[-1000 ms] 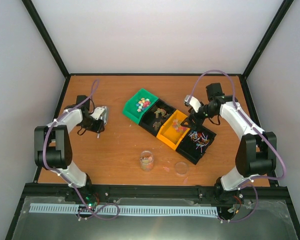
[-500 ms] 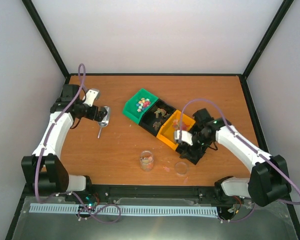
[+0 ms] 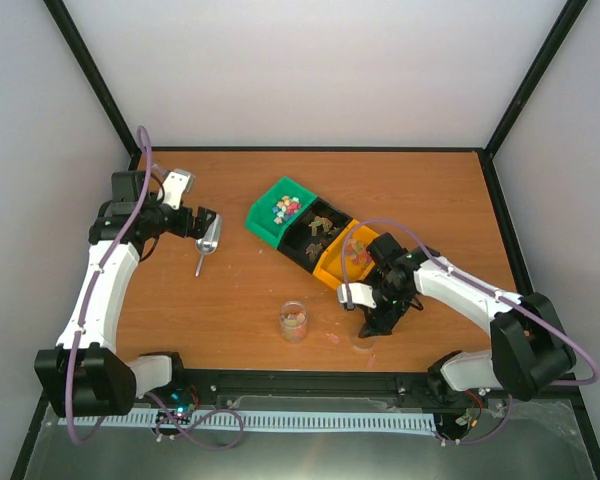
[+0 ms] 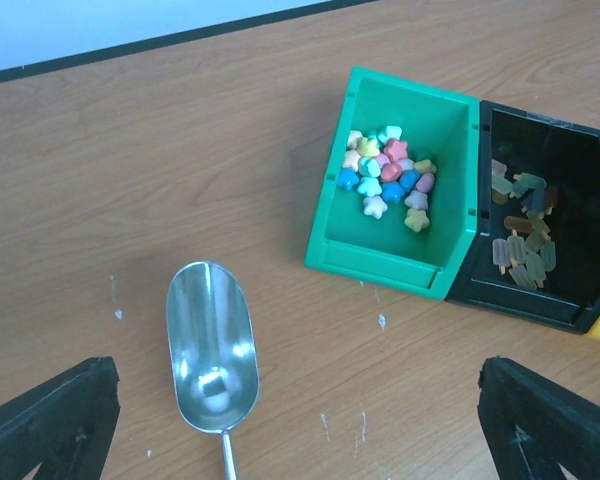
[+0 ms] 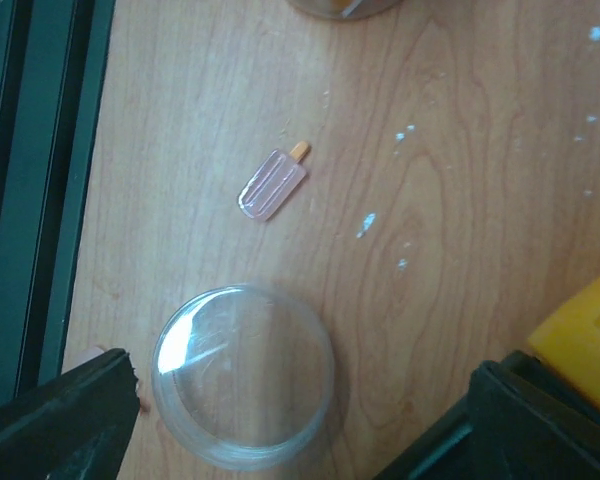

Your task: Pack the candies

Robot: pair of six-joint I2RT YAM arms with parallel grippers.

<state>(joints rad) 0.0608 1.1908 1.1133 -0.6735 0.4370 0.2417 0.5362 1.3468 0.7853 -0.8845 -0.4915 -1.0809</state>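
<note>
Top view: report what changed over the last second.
The left hand let go of the scoop, which now lies on the table, and opened wide. The right hand swung from over the bins toward the near edge, now open above the lid. Bins, jar, lid and the loose pink candies stayed put.

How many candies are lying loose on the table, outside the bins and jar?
2: a pink lolly-shaped candy on the wood between the jar and the clear lid, and another between the lid and the near edge. Others may hide under the right arm.
</note>
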